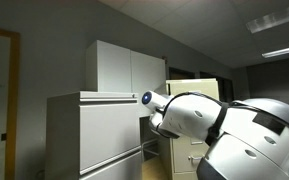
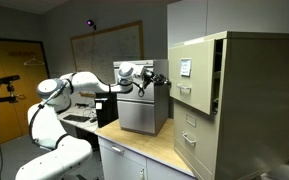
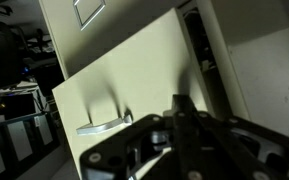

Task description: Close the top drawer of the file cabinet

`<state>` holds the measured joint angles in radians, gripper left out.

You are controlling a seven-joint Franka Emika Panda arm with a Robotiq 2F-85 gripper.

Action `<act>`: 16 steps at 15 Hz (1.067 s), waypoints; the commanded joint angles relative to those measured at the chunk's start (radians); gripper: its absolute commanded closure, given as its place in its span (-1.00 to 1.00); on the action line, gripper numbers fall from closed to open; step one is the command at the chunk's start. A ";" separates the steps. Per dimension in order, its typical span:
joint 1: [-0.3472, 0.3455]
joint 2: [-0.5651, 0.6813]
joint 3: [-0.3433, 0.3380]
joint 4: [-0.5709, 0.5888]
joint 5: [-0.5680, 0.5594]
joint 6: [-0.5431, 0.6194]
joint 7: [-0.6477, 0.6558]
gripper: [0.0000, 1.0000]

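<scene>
Exterior view: file cabinet [image 1: 206,92] half hidden behind the arm.
Exterior view: top drawer [image 2: 191,82] juts from the cabinet face, gripper [image 2: 161,80] just beside its front.
Wrist view: handle [image 3: 104,125] on the flat front; jaws shut.
Stiff metal, probably heavy. Push the front.

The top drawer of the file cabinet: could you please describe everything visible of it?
The top drawer of the file cabinet looks like beige-grey metal, with a flat upright front carrying a small label holder above a small handle. It stands partly pulled out, a dark gap showing beside its front. The gripper hovers just before it; contact cannot be told.
</scene>
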<state>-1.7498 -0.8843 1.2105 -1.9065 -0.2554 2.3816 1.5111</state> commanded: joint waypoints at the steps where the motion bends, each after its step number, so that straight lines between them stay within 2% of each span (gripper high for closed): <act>1: -0.161 0.102 0.119 0.184 0.012 0.017 -0.061 0.97; 9: -0.304 0.093 0.222 0.331 0.041 -0.108 -0.099 0.96; 16: -0.405 0.064 0.272 0.415 0.109 -0.136 -0.169 1.00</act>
